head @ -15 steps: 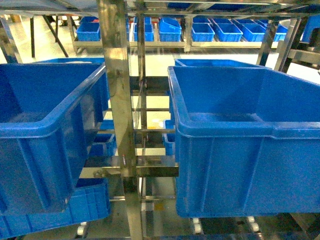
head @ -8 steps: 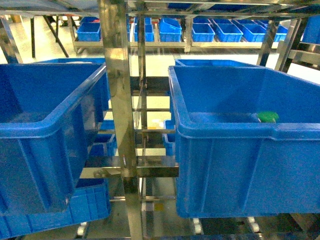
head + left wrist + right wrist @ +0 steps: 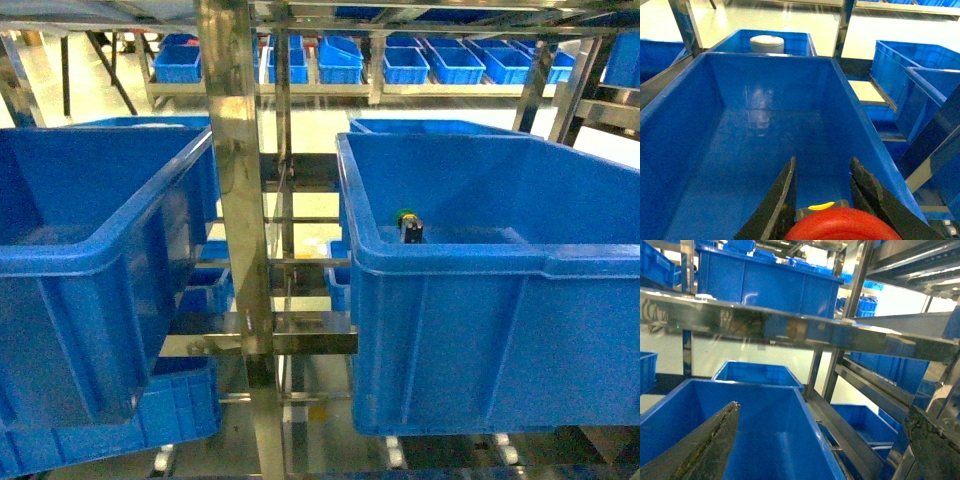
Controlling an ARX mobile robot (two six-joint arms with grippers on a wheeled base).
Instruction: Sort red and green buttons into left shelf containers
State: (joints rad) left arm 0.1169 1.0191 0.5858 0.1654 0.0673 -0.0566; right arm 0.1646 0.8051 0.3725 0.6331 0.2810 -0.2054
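Left gripper (image 3: 822, 200) was clamped on the red push button with the wide mushroom cap (image 3: 842, 226), a yellow mark visible just behind the cap, hanging over the left deep blue plastic bin with the thick rolled rim (image 3: 850, 97). No contents were visible on that bin's floor in the left wrist view.

Right gripper (image 3: 820, 440) was spread wide with nothing between its fingers, above the right deep blue plastic bin (image 3: 450, 262).

The green-capped push button with the dark body (image 3: 408, 226) was inside the right bin, near its front-left corner. Whether it was at rest I couldn't tell.

Handling, as judgement:
- Both buttons looked like rigid moulded plastic, small and probably light. A drop into a bin shouldn't hurt them.
- The red cap looked smooth and domed, so likely slippery. It was also wider than the finger gap, so the hold had to be on the neck or body behind the cap; the exact contact point was hidden.
- Best hold would be flat faces of the body or collar, not the cap rim.
- The round cap would likely roll or bounce on the hard bin floor; the deep walls should contain it.
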